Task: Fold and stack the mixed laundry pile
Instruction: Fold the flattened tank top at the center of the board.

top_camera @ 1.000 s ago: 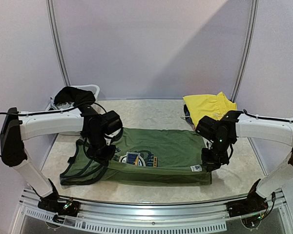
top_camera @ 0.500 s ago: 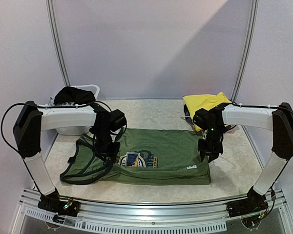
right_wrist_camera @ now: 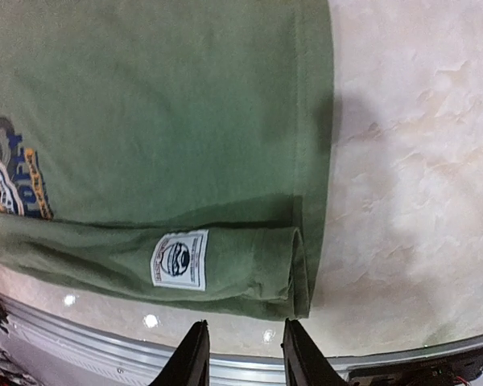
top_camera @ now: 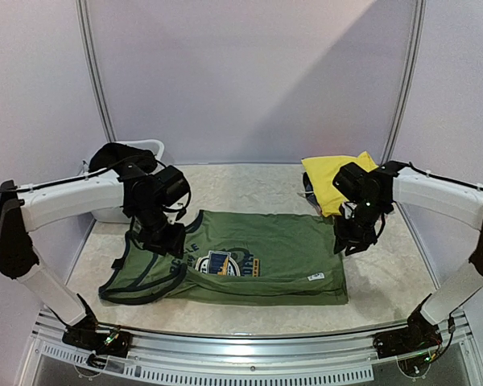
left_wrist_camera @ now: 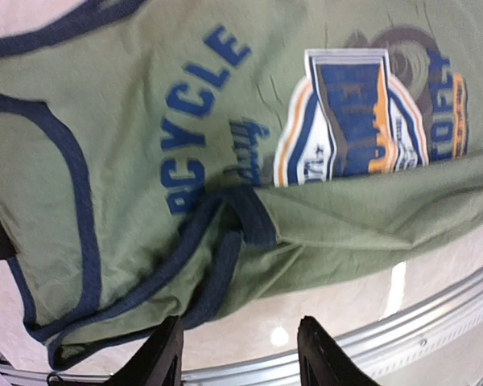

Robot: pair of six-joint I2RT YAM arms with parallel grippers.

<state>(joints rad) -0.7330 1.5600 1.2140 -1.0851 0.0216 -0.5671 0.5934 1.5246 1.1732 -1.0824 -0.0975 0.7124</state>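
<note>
The olive-green T-shirt (top_camera: 258, 253) with navy trim and a chest graphic lies flat mid-table, its near edge folded up over itself. It shows in the left wrist view (left_wrist_camera: 145, 121) and the right wrist view (right_wrist_camera: 145, 121), where a white label (right_wrist_camera: 179, 259) sits on the folded strip. My left gripper (top_camera: 166, 243) hovers open and empty over the shirt's collar end. My right gripper (top_camera: 350, 240) hovers open and empty over the shirt's right hem. A yellow garment (top_camera: 338, 177) lies at the back right. Black pieces (top_camera: 121, 158) lie heaped in the tub.
A white plastic tub (top_camera: 149, 150) stands at the back left. A metal rail (top_camera: 241, 342) runs along the table's near edge. Grey walls close the back and sides.
Both grippers have let the folded near edge lie and have risen away from the shirt. The left one moved back; the right one moved back too.
</note>
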